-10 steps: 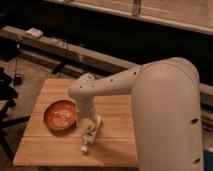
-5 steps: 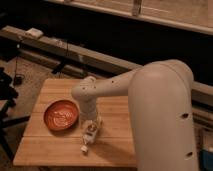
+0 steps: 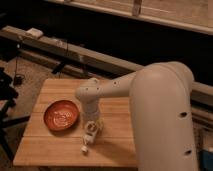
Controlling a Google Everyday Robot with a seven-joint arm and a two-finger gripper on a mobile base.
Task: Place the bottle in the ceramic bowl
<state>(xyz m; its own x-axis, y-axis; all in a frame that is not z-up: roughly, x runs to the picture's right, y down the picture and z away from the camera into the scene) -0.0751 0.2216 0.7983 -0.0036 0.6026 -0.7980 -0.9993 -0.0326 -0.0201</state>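
The ceramic bowl [image 3: 61, 114], orange-red with a pale swirl at its centre, sits on the left half of the wooden table [image 3: 115, 150]. My gripper [image 3: 91, 131] points down at the table just right of the bowl's front rim. The pale slim bottle [image 3: 85, 146] sticks out below the gripper toward the table's front edge, right at the gripper's tip. Its upper part is hidden by the gripper. It is not held but lying on the table. My white arm [image 3: 160, 110] fills the right side of the view.
The table's front edge [image 3: 70, 164] is close below the bottle. A long dark ledge [image 3: 75, 52] with a small pale box [image 3: 35, 33] runs behind the table. Dark equipment [image 3: 6, 95] stands at the left.
My arm has shifted slightly downward. The gripper, the bottle and the bowl stay in nearly the same places.
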